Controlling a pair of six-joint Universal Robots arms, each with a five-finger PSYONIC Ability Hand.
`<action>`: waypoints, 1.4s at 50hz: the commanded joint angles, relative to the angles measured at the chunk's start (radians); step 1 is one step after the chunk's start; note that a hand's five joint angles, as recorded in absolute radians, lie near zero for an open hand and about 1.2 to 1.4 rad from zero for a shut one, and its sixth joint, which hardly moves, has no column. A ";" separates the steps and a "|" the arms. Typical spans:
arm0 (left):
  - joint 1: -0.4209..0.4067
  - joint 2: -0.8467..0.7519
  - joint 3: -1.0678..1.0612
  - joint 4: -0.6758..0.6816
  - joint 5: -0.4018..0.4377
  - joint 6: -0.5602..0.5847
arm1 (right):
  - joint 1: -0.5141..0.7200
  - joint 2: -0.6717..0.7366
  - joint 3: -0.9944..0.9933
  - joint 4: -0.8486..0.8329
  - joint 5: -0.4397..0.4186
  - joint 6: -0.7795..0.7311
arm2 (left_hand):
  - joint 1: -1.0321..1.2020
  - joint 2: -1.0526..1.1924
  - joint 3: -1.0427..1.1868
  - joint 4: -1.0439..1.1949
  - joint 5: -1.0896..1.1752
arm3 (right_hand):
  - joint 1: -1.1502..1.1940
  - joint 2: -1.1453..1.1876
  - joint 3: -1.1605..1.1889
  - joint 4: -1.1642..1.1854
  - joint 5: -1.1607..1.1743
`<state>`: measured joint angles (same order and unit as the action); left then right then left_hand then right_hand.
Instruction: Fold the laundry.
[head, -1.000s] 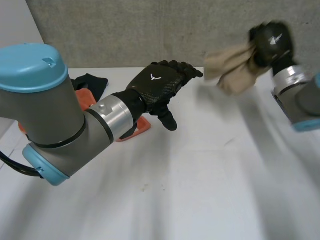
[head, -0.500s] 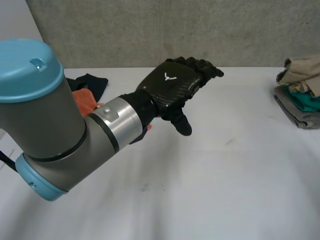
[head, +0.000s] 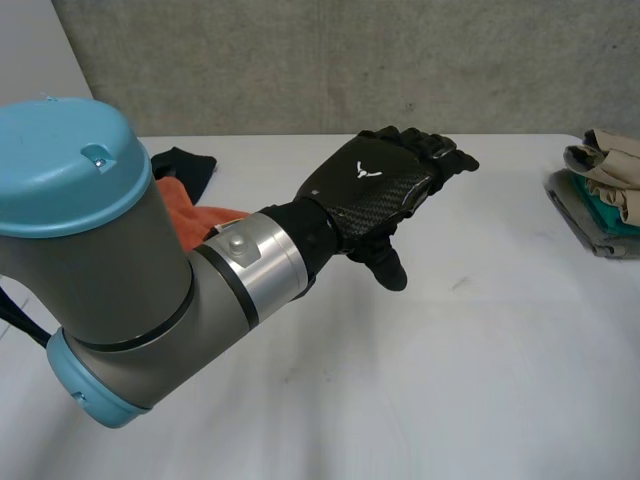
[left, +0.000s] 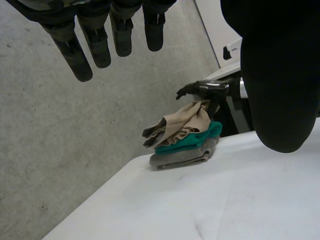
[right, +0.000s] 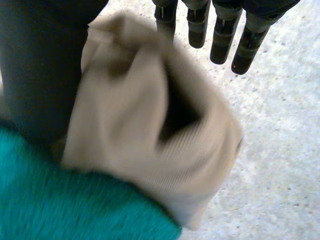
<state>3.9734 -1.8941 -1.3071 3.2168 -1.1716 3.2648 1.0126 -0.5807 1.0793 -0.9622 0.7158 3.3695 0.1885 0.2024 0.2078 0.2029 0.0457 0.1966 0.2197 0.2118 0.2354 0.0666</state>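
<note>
— what is close by?
— the left hand (head: 385, 190), over the bench (head: 420, 380). its fingers are straight and apart, holding nothing.
— and further off?
— an orange cloth (head: 190, 212) and a black cloth (head: 188, 164). the pile (head: 585, 225) is at the right edge, with a beige cloth (head: 615, 160) crumpled on top. i cannot tell its long way. the right hand (left: 205, 89) hangs above, fingers spread.

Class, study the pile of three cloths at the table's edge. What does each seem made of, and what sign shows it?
Beige cloth: seemingly a matte ribbed knit; fine parallel ridges show. Teal cloth: perhaps fleece or terry; its surface looks fuzzy. Grey cloth: soft matte fabric, folded flat; weave too small to tell.
</note>
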 joint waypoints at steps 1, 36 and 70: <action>-0.008 0.009 -0.004 0.003 0.000 -0.001 | -0.095 -0.186 0.149 0.086 0.002 -0.019 | 0.007 -0.006 -0.012 -0.007 -0.024 | -0.022 -0.045 -0.037 -0.061 -0.067; 0.439 0.101 -0.106 0.172 -0.294 0.269 | 0.371 -0.895 0.586 0.275 0.259 -0.286 | -0.007 -0.021 -0.027 -0.022 -0.039 | -0.022 -0.045 -0.037 -0.061 -0.067; 0.604 -0.404 0.011 0.385 0.167 0.483 | 0.713 -0.735 0.869 0.545 0.459 -0.785 | 1.208 1.194 1.188 1.193 1.176 | -0.022 -0.045 -0.037 -0.061 -0.067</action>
<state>4.7016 -2.4654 -1.1717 3.5704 -0.9825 3.7821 1.7302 -1.2796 1.9476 -0.4170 1.1750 2.5737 1.1383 1.1870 1.1804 1.1890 0.9552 0.1965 0.2197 0.2118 0.2354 0.0566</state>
